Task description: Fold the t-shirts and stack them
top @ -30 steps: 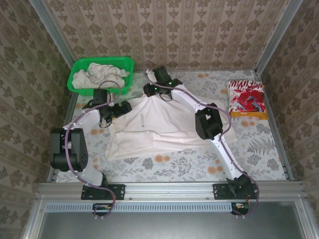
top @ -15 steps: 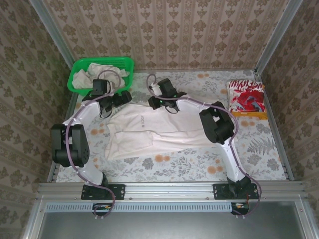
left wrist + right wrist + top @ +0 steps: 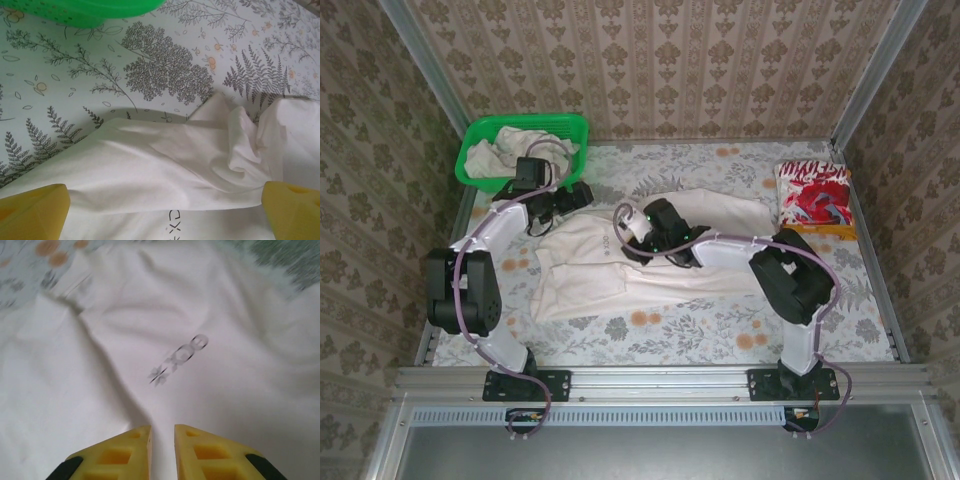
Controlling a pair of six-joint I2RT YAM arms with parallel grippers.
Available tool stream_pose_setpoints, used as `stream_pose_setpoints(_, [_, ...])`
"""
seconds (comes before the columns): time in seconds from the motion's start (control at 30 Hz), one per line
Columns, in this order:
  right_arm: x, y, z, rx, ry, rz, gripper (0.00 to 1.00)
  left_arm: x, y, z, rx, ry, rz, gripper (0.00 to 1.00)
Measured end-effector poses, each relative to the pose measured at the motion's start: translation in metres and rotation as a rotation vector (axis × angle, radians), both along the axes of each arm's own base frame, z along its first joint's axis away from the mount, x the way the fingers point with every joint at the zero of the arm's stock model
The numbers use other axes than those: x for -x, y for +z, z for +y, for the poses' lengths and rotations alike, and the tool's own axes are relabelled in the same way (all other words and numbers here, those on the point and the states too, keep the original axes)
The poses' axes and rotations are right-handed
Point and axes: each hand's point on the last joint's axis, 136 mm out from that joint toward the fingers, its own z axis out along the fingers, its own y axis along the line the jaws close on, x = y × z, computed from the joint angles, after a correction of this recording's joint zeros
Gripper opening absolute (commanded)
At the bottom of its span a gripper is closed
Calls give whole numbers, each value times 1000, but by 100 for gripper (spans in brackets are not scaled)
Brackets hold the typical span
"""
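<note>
An off-white t-shirt (image 3: 585, 280) with a small dark chest print (image 3: 607, 243) lies spread across the middle of the table. My right gripper (image 3: 626, 234) sits low over its centre, empty above the fabric (image 3: 125, 315) just short of the print (image 3: 180, 357); the yellow fingers (image 3: 125, 450) are nearly touching. My left gripper (image 3: 582, 193) hovers open over the shirt's back left edge (image 3: 150, 170), its fingers (image 3: 30, 210) far apart with nothing between them. A folded red-and-white patterned shirt (image 3: 813, 195) rests at the back right.
A green mesh basket (image 3: 480, 135) stands at the back left with a crumpled off-white shirt (image 3: 515, 150) inside; its rim (image 3: 90, 10) is just beyond my left gripper. The floral tablecloth (image 3: 700, 335) is bare along the front. Patterned walls close in three sides.
My right gripper has travelled from the back edge toward the front. The left gripper shifted slightly back and right, staying open.
</note>
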Motion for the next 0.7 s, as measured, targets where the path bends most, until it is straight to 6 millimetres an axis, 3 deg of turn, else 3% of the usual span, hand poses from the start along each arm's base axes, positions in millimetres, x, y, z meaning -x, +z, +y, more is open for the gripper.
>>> stream_pose_setpoints(0.03, [5, 1, -2, 2, 0, 4, 27, 1, -2, 0, -1, 0, 5, 100])
stream_pose_setpoints(0.1, [2, 9, -7, -6, -31, 2, 57, 2, -3, 0, -2, 0, 12, 100])
stream_pose_setpoints(0.13, [-5, 15, -10, -11, -61, 0, 61, 2, -3, 0, -2, 0, 13, 100])
stream_pose_setpoints(0.23, [-41, 42, -11, -35, -170, -1, 62, 2, -7, -2, -1, -2, 23, 100])
stream_pose_setpoints(0.33, [-88, 77, -2, -84, -256, -31, 62, 3, -11, -3, 1, 2, 36, 100])
stream_pose_setpoints(0.4, [-115, 88, 4, -103, -302, -40, 62, 3, -11, -3, 2, 3, 36, 100])
stream_pose_setpoints(0.5, [-139, 78, 6, -82, -355, -6, 61, 6, -12, -2, 1, 5, 41, 100])
stream_pose_setpoints(0.7, [-156, 9, 9, 30, -417, 162, 48, 25, -18, 3, -6, 9, 67, 100])
